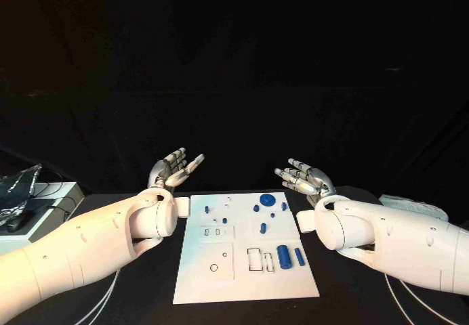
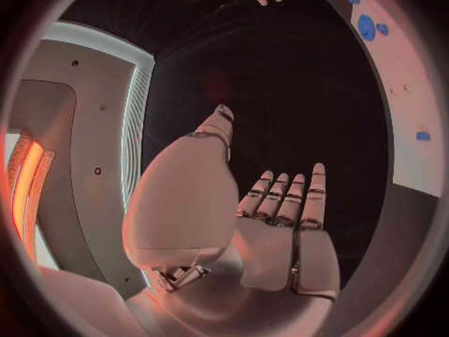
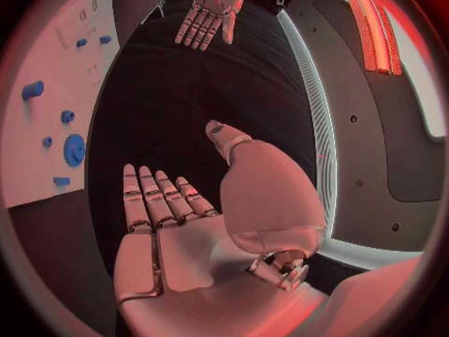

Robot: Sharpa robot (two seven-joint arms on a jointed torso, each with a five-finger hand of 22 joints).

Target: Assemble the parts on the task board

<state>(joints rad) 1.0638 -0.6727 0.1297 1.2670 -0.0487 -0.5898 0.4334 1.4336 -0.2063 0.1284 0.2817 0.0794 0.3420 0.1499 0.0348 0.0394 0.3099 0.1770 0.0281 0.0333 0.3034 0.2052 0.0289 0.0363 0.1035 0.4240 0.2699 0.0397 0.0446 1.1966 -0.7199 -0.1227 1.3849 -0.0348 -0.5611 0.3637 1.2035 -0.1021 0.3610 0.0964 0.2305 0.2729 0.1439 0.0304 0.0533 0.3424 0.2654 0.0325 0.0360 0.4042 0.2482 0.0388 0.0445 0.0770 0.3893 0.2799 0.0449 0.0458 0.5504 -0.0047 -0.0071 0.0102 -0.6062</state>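
Both hands were empty, fingers spread: left hand (image 1: 174,169) raised off the far-left corner of the task board (image 1: 245,284), right hand (image 1: 305,179) raised off the far-right corner. Neither touched anything. Task board lay flat mid-surface (image 1: 146,305) between the two arms. Parts were loose on it: a round blue gear (image 1: 267,199) near the far edge, two blue cylinders (image 1: 284,256) on the right side near the rectangular slots (image 1: 255,258), and several small blue pegs (image 1: 223,220) scattered mid-board.

Likely risks: the small pegs looked easy to knock or roll if a hand came down wide, and the cylinders could roll off the board edge. The right forearm sat close over the board's right edge, so a careless reach might sweep those cylinders.

Around: grey box (image 1: 44,196) with clear plastic (image 1: 17,183) at far left, pale cloth-like item (image 1: 415,206) at far right, cables (image 1: 108,298) on the surface. Nothing blocked the board.
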